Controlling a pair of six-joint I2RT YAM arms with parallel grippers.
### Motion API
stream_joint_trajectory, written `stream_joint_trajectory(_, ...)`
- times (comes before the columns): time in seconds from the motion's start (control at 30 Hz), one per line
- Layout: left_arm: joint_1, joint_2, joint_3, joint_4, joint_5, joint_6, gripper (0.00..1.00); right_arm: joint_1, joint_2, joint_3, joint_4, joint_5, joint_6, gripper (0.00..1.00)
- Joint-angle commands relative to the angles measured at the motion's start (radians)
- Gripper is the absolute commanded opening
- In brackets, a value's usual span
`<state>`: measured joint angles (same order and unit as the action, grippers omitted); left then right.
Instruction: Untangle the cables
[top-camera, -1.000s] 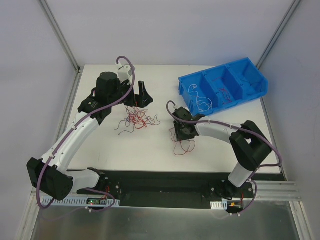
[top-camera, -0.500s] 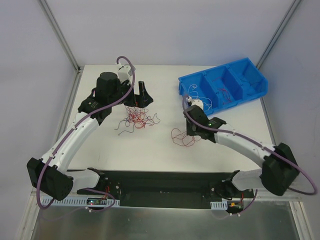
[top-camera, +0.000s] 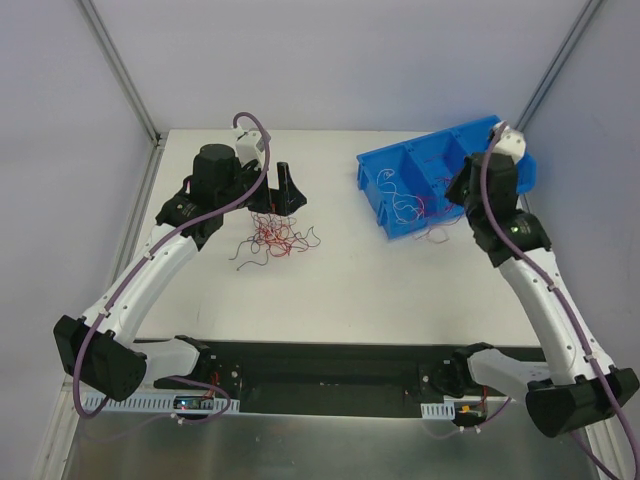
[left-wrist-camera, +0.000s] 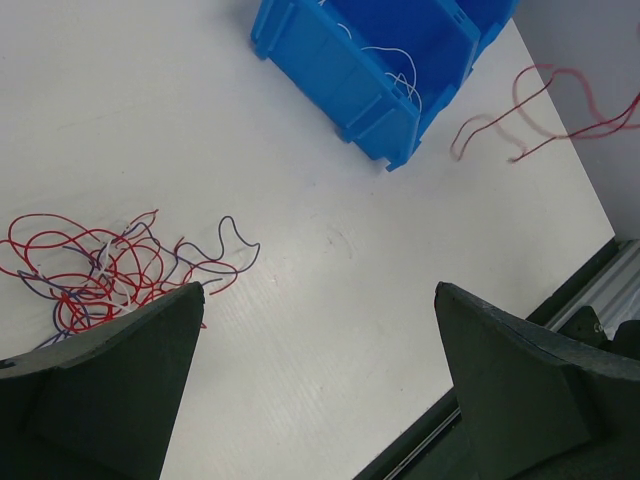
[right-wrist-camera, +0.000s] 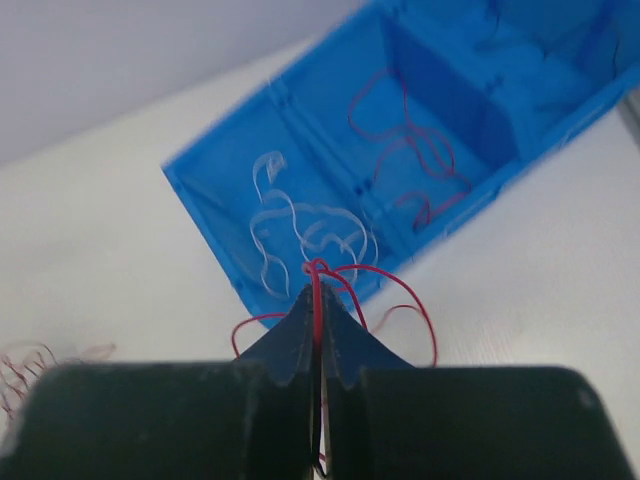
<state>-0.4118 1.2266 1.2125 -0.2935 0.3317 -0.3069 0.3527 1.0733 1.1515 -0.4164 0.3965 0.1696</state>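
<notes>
A loose tangle of thin, mostly red cables (top-camera: 272, 236) lies on the white table; the left wrist view has it at lower left (left-wrist-camera: 92, 272). My left gripper (top-camera: 277, 193) hovers open over the tangle's far edge, nothing between its fingers (left-wrist-camera: 320, 292). My right gripper (top-camera: 458, 196) is raised beside the blue bin (top-camera: 430, 141), shut on one red cable (right-wrist-camera: 402, 291) pinched at the tips (right-wrist-camera: 318, 296). That cable's loops dangle over the bin's near wall (right-wrist-camera: 215, 222) and show blurred in the left wrist view (left-wrist-camera: 540, 108).
The blue bin (left-wrist-camera: 340, 82) has three compartments. Its left one holds white cables (right-wrist-camera: 300, 232), the middle one red cables (right-wrist-camera: 400, 140). Metal frame posts stand at the table's far corners (top-camera: 125, 75). A black rail (top-camera: 330, 365) runs along the near edge.
My right gripper shut on a red cable near the table's middle, then lifted and swung right with it to the bin. The left arm and the tangle stayed still.
</notes>
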Motion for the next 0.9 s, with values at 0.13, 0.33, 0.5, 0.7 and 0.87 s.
stream_joint_trajectory(0.13,-0.002,0.008,-0.001,0.027,0.020,-0.015,0.99,-0.155,0.197,0.405,0.031,-0.065,-0.108,0.00)
stream_joint_trajectory(0.33,-0.002,0.022,0.002,0.027,0.023,-0.009,0.99,-0.265,0.388,0.519,0.126,-0.127,-0.108,0.00)
stream_joint_trajectory(0.5,-0.002,0.037,0.002,0.027,0.023,-0.006,0.99,-0.325,0.529,0.540,0.194,-0.128,-0.091,0.00)
stream_joint_trajectory(0.7,-0.002,0.059,0.005,0.025,0.026,-0.009,0.99,-0.348,0.648,0.492,0.238,-0.145,-0.071,0.01)
stream_joint_trajectory(0.87,-0.002,0.059,0.001,0.027,0.020,-0.008,0.99,-0.348,0.735,0.438,0.286,-0.226,-0.088,0.00)
